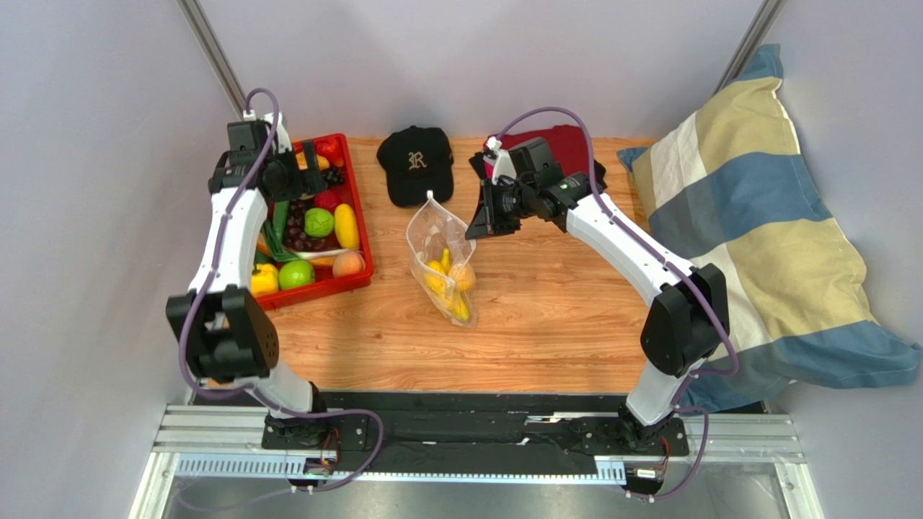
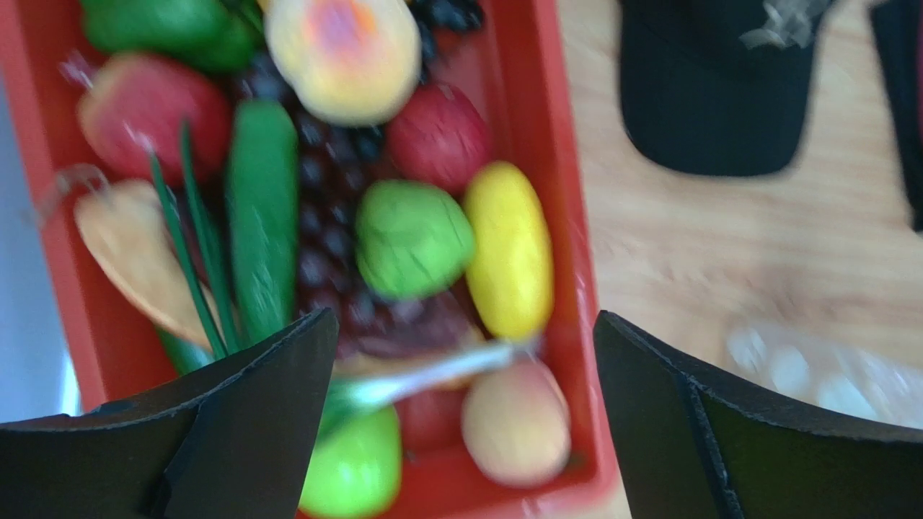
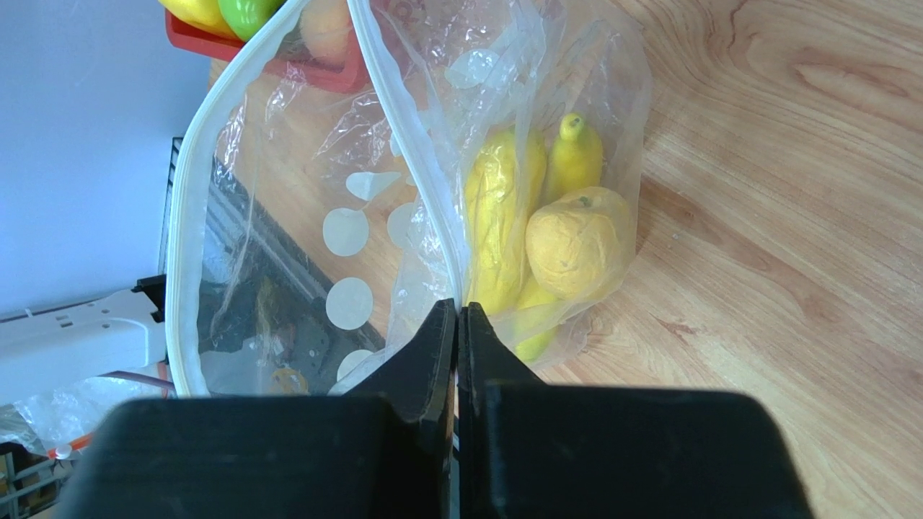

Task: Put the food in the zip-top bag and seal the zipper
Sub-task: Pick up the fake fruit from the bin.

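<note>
A wooden table point(image 1: 542, 324) seen from above, with two robot arms reaching over it. Near the middle lies the zip-top bag point(image 1: 439, 254), clear plastic with pale dots, and several yellow pieces of food point(image 1: 450, 287) are already inside it, settled at its closed end. The bag's long axis runs from that near end away from the arm bases, and its open mouth points toward a black cap point(image 1: 415, 162) at the far edge. The right gripper point(image 3: 458, 314) has its fingers pressed together on the bag's rim, just where the white zipper point(image 3: 403, 151) runs, and it holds that side of the mouth lifted and open. The left gripper point(image 2: 464, 335) hovers over the red tray point(image 2: 49, 216) on the left with its fingers wide apart and nothing between them. Below it are a green cabbage point(image 2: 412, 238), a yellow oval fruit point(image 2: 509, 265) and a peach-coloured one point(image 2: 515, 422). The bag looks thin, soft and slippery, likely to sag or fold wherever it is not held, so the stiffer zipper strip is probably the safest place to grip it. The toy fruits look light, hard and glossy, so they may roll or slip, and a grip across the middle of one would seem best.
</note>
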### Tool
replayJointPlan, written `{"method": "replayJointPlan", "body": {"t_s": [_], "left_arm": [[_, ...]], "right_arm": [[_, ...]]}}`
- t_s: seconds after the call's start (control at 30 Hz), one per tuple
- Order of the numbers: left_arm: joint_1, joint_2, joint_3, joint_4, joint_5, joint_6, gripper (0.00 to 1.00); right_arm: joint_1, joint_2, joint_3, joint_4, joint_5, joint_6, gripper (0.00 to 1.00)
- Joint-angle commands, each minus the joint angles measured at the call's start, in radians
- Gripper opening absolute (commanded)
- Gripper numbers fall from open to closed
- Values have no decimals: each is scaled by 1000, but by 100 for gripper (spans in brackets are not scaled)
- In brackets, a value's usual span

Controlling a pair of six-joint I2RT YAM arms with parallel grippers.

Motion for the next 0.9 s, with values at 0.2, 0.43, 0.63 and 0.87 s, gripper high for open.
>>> {"method": "replayJointPlan", "body": {"t_s": [0.2,0.43,0.63,0.87], "left_arm": [[27,462,432,56,-180,257,99],[31,609,571,45,-110,275,99],[31,694,597,12,-104,273,99],[33,731,609,32,-120,273,88]], "right_arm": [[-5,-38,2,44,-15,-1,0],[-5,-29,-1,44,-17,3,0],[-5,-29,-3,45,-12,-1,0],[-6,-20,-3,47,-15,3,0]]}}
